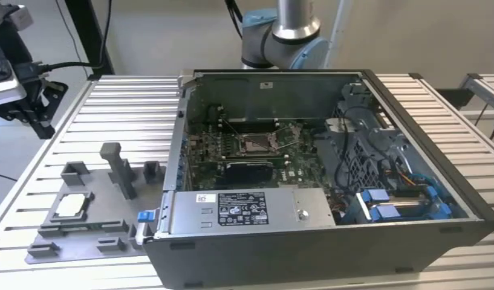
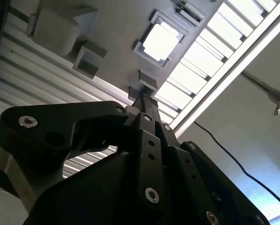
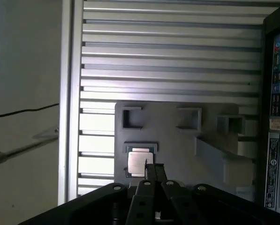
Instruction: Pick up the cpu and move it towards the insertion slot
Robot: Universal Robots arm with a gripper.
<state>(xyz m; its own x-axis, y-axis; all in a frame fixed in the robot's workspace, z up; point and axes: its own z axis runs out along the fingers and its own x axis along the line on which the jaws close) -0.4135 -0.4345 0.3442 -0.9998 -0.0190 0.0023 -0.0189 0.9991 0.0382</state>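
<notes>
We find the cpu (image 3: 139, 164) seated in a grey fixture (image 3: 177, 140) on the desk (image 3: 168, 56), squared for pickup. Our end effector (image 3: 154, 168), pressed together and empty, aims at it, well apart from the insertion slot (image 1: 255, 142).

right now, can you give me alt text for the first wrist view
The cpu lies in its recess on a grey fixture plate, with the black hand above it, holding nothing. The plate rests on a slatted metal table, beside the back of a computer case.
</notes>
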